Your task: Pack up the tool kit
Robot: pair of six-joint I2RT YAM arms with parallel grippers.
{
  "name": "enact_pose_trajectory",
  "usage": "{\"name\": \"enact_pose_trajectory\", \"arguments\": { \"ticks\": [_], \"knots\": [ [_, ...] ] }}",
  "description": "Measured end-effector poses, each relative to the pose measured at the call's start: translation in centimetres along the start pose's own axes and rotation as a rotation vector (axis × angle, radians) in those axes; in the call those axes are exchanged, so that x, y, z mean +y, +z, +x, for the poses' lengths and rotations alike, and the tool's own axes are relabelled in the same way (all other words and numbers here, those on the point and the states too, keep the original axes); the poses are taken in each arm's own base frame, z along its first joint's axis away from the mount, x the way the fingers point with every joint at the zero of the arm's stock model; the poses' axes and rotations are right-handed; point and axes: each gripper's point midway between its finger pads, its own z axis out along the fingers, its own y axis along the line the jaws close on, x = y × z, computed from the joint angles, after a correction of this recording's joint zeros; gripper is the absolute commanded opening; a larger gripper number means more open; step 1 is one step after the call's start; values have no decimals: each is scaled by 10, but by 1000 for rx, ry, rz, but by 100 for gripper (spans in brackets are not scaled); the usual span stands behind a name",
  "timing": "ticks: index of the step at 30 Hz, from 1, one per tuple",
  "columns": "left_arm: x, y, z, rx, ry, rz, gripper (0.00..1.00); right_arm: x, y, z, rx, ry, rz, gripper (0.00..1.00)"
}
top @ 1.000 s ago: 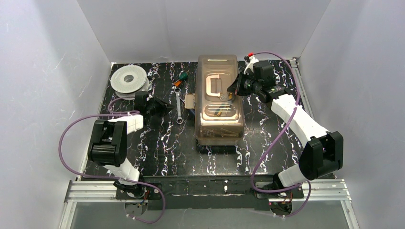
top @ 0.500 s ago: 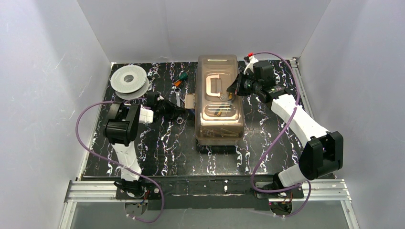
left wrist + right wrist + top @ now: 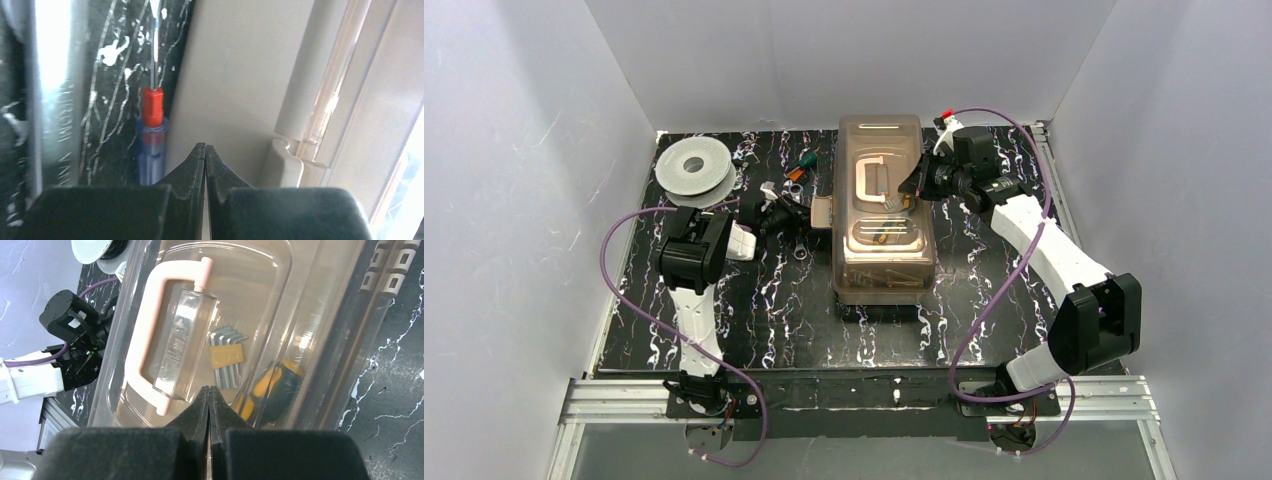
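Left wrist view: left claw (image 3: 205, 146), closed and empty, faces the toolbox's open latch, box wall just right of it, screwdriver (image 3: 151, 130) just left. The right claw (image 3: 209, 389), also closed, hovers over the lid (image 3: 310, 300). Latching seems next, with a push of the closed claw.

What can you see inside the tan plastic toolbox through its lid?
Through the translucent smoky-brown lid: a set of silver hex keys and a yellow-and-black tool handle. Anything lying deeper is covered.
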Motion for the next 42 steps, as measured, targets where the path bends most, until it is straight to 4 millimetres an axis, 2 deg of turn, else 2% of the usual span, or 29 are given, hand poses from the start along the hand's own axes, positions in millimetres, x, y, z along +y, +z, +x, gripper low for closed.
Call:
{"name": "enact_pose_trajectory", "arguments": {
  "ticks": [5,8,11,22,30,37,42],
  "knots": [
    [-16,3,6,26,-17,72,0,0,1,-1,4,1,1,1],
    [-36,2,8,41,-39,151,0,0,2,-1,7,2,1,1],
    [-46,1,8,48,-77,194,0,0,2,-1,8,2,0,1],
    [-52,-8,-1,20,-131,229,0,1,2,-1,9,3,0,1],
    [-48,-8,17,32,55,48,0,1,2,-1,10,3,-3,1],
    [-49,12,27,78,321,-241,0,1,2,0,14,2,-4,1],
    [-56,5,34,111,531,-436,0,-5,0,-3,7,9,17,1]
  ]
}}
